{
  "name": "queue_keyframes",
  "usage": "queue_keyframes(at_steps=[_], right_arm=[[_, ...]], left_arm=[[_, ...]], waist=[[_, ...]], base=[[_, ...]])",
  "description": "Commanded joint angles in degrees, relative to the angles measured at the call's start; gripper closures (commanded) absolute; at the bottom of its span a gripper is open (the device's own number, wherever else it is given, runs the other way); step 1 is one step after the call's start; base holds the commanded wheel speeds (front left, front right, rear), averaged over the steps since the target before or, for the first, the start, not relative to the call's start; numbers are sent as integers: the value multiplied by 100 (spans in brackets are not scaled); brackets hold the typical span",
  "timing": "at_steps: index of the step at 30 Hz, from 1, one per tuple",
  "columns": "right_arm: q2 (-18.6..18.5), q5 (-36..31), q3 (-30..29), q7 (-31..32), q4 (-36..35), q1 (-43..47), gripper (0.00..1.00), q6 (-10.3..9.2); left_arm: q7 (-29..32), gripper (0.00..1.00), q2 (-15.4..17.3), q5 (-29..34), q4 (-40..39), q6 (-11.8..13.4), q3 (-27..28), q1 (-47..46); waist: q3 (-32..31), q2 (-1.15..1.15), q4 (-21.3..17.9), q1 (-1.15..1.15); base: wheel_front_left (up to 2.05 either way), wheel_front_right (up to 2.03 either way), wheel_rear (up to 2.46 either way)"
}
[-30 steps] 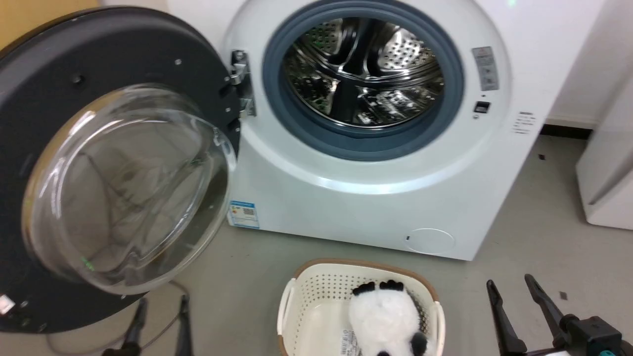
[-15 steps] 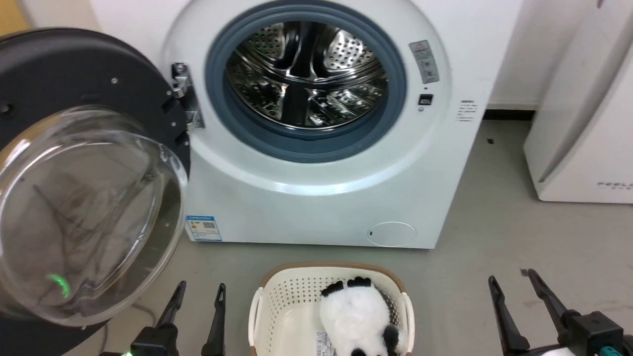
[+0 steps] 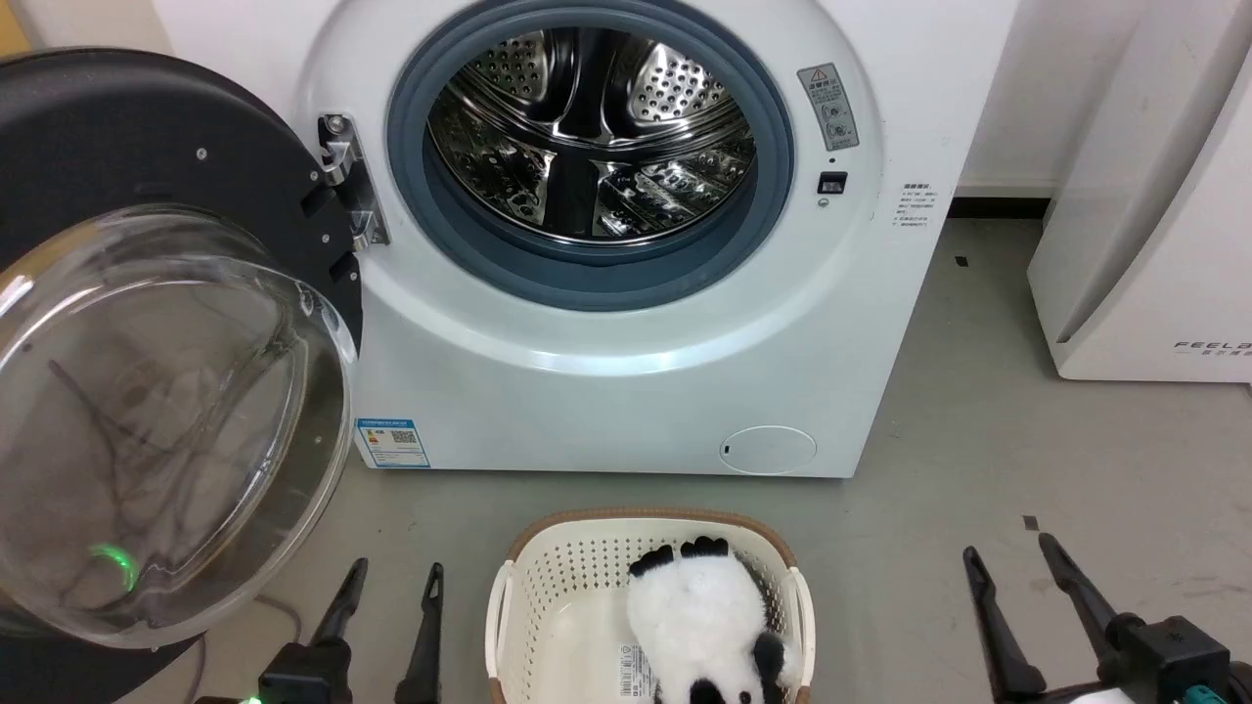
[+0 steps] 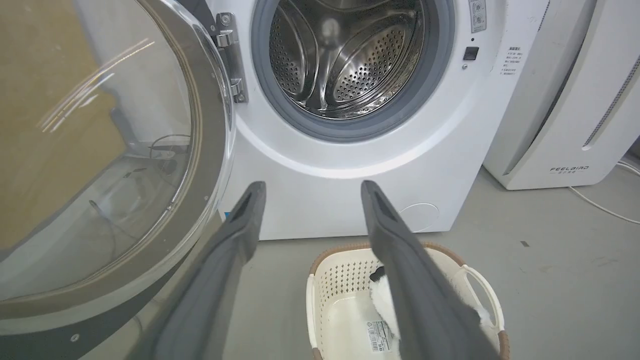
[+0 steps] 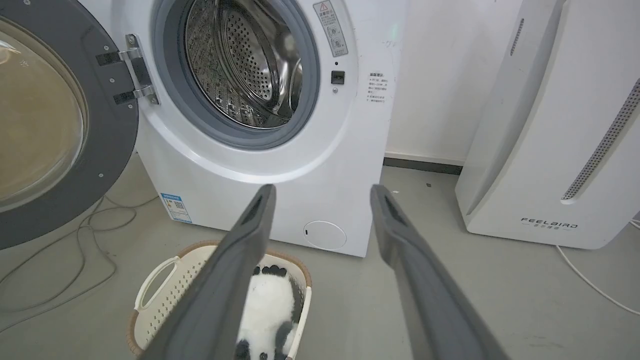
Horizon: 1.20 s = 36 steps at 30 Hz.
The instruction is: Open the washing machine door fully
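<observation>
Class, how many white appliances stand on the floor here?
2: the washing machine in the middle, and a slanted white appliance to its right. More may stand out of frame.
</observation>
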Motion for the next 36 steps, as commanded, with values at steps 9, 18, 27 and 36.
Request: queue_keyframes(at_steps=[9,18,27,36], right_arm=[[1,-16,12,24,23,-47,100,0],[2,-34,30,57,54,-111,100,1],[3,-50,46,87,82,-168,100,1],[4,-68,65,120,113,-233,100,1]], left_arm=[[66,100,-19,24,-25,7,26,-32],[146,100,-36,58,-60,18,51,-79],[216,100,-51,88,-91,27,73,-121],[296,100,-69,122,-126,38,98,-168]], waist=[[3,0,-11,0],[6,0,-23,0],[8,0,-35,0],[11,0,-48,0]], base=[[0,0,0],[0,0,0],[0,0,0],[0,0,0]])
